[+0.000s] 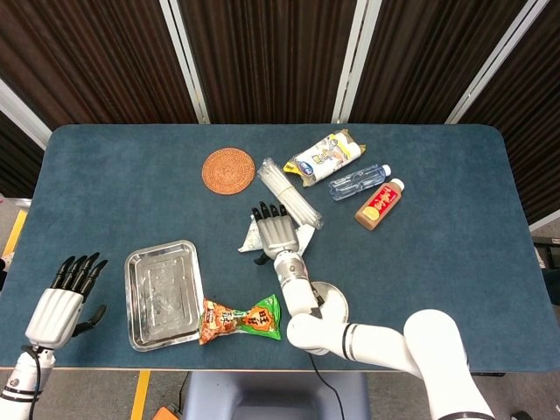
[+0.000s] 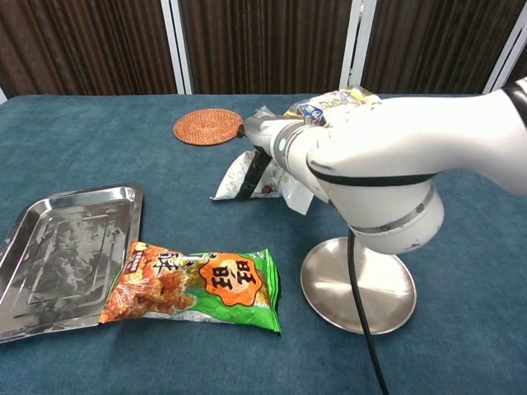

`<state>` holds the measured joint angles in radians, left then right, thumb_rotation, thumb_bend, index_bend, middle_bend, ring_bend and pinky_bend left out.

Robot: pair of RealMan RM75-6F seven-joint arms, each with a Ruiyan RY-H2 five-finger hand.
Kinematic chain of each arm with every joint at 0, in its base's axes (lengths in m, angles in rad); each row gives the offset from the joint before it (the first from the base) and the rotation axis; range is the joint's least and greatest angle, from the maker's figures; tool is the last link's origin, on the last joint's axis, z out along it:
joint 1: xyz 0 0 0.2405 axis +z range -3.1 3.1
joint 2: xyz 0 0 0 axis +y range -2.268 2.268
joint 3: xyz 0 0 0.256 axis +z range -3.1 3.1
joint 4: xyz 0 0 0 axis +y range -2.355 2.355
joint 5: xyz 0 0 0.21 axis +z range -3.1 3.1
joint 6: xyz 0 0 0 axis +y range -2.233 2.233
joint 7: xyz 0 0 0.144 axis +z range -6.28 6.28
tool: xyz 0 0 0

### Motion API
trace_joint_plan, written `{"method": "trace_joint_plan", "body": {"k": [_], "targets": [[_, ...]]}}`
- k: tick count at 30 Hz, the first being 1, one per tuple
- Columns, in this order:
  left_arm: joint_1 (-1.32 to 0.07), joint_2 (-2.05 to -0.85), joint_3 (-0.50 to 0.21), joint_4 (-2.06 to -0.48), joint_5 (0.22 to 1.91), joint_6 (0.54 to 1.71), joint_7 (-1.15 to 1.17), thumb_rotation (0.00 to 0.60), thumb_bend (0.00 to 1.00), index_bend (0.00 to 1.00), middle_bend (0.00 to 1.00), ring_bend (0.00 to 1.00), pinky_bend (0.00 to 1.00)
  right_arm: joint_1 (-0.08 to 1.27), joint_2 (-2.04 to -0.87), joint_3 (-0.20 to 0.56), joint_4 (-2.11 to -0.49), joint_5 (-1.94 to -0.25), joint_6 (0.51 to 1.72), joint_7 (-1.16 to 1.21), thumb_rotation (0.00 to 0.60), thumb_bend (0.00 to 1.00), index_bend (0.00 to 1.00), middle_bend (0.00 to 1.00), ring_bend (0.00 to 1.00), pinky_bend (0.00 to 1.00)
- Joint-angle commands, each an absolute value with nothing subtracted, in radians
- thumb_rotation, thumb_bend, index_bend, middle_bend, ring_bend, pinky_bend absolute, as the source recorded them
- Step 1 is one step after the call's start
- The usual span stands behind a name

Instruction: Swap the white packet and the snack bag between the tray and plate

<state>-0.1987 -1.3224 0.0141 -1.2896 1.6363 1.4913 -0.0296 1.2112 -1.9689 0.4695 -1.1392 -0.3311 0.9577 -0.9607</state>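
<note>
1. The right hand point(image 1: 276, 229) sits flat over the white packet point(image 1: 293, 243) at the centre of the head view, fingers spread forward. Whether the thumb underneath has actually pinched the wrapper I cannot tell. If it closes on a loose corner only, the limp packet may well slide out on the lift.
2. The bundle of clear straws point(image 1: 289, 192) lies just beside the packet at its upper edge; a sloppy grasp could drag it along.
3. Neither item is in place: the snack bag point(image 1: 241, 319) lies on the surface between the tray point(image 1: 162, 293) and the plate point(image 1: 335, 304), at lower centre. Carrying the packet towards the tray risks the forearm sweeping the bag or plate.
4. The left hand point(image 1: 64, 299), lower left, is open and holds nothing.
</note>
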Motion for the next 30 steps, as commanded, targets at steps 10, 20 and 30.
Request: {"method": "trace_joint_plan", "body": {"k": [10,20,30], "targets": [[-0.202,-1.321,0.012,-1.293,1.624,1.472,-0.013,0.6,0.37,0.0,0.0,0.0,0.03,1.213,-2.062,0.434,-0.948,-0.486,0.903,-0.779,0.6,0.19,0.37,0.41,0.37,0.61],[-0.203,-1.319,0.011,-1.294,1.618,1.467,-0.011,0.6,0.37,0.0,0.0,0.0,0.03,1.211,-2.094,0.429,-0.887,-0.546,0.924,-0.75,0.6,0.24,0.7,0.65,0.68,0.83],[-0.196,-1.314,0.016,-1.305,1.634,1.488,-0.006,0.6,0.37,0.0,0.0,0.0,0.04,1.167,-2.08,0.418,-0.915,-0.609,0.96,-0.729,0.6,0.34,0.87,0.79,0.82,0.94]]}}
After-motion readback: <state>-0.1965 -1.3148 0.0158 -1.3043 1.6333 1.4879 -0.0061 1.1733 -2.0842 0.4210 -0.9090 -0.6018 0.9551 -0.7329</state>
